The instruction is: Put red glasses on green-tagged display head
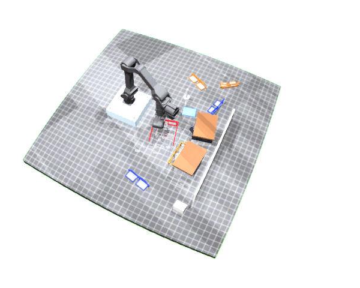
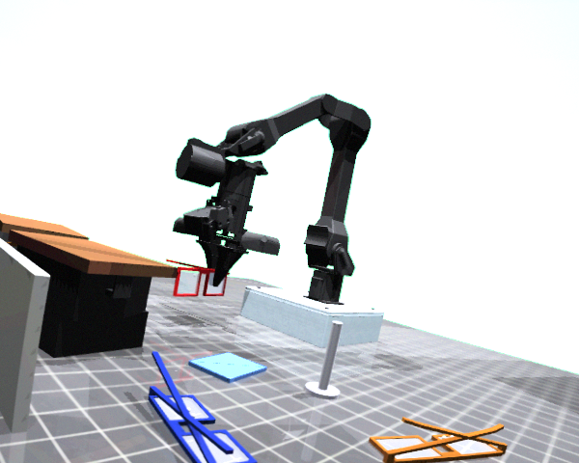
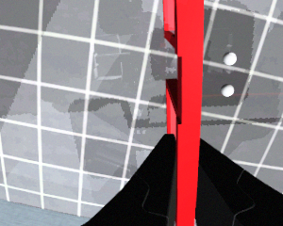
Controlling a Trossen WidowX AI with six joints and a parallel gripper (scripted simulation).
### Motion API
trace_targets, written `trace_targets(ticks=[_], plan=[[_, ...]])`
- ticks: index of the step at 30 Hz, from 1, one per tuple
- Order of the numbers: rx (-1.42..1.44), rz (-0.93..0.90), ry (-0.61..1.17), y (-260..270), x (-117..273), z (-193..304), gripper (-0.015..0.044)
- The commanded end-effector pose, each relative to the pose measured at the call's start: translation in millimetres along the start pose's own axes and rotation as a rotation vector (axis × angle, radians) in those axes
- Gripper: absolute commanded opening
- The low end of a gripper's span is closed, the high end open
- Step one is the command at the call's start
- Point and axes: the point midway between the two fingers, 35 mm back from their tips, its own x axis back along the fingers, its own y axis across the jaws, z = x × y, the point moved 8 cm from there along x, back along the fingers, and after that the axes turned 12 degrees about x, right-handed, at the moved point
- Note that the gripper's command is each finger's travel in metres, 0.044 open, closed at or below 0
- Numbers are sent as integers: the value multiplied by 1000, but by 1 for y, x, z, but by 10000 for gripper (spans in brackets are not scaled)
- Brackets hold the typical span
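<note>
My gripper [image 2: 216,282] [image 3: 178,142] is shut on the front frame of the red glasses [image 1: 176,133] [image 2: 198,282] [image 3: 190,94], near one lens. It holds them above the table, temples open and pointing away from the front. In the top view the arm hides the fingertips. Two display heads with flat orange-brown tops stand to the right there: one dark head [image 1: 204,125] [image 2: 95,318], and another head [image 1: 189,157] with yellow-orange glasses [image 1: 175,152] at its front edge. The held glasses are apart from both heads. No green tag can be made out.
A pale wall [image 1: 214,155] [image 2: 8,299] stands behind the heads. A light blue pad [image 1: 189,111] [image 2: 227,366] and a post [image 1: 186,93] [image 2: 330,356] stand near the dark head. Blue glasses [image 1: 137,179] and orange glasses [image 1: 200,82] lie around; a white block [image 1: 180,206] is beyond the wall's near end.
</note>
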Motion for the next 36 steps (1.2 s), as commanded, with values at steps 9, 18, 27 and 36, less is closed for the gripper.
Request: trace_targets(ticks=[9,18,27,36], plan=[[0,-6,13,2,-14,2,0],[0,-6,13,2,-23,3,0],[0,-6,14,3,-31,4,0],[0,-7,14,4,-40,5,0]])
